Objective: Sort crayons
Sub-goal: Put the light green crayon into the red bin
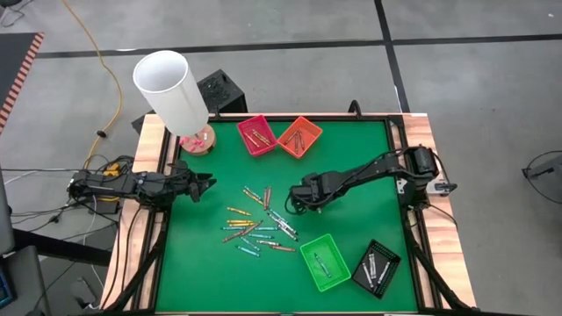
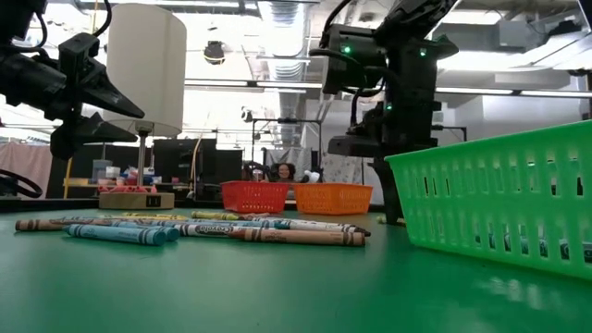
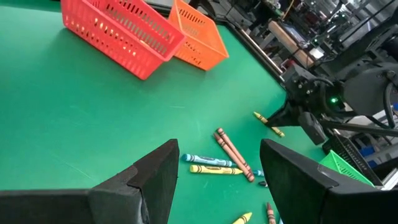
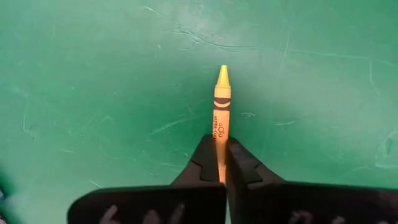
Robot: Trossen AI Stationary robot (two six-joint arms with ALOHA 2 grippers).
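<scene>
Several crayons [image 1: 259, 224] lie loose on the green mat near the table's middle, also in the low view as crayons [image 2: 194, 228]. My right gripper [image 1: 295, 204] stands at the heap's right edge, pointing steeply down, shut on a yellow crayon [image 4: 221, 102]. That yellow crayon [image 3: 268, 122] also shows in the left wrist view. My left gripper [image 1: 207, 185] hovers open at the table's left side, above the mat, with nothing between its fingers. My right gripper pinches the yellow crayon between its two fingertips [image 4: 205, 163], on the wrapped shaft toward its blunt end [image 4: 220, 149]. The fingers come from above, pointing steeply down. The pointed tip [image 4: 222, 71] sticks out free over the mat; whether the crayon is lifted clear I cannot tell.
A red tray [image 1: 256, 134] and an orange tray [image 1: 299, 136] stand at the far edge, a green tray [image 1: 325, 262] and a black tray [image 1: 376, 268] at the near right. A lamp with a white shade [image 1: 171, 88] stands at the far left corner.
</scene>
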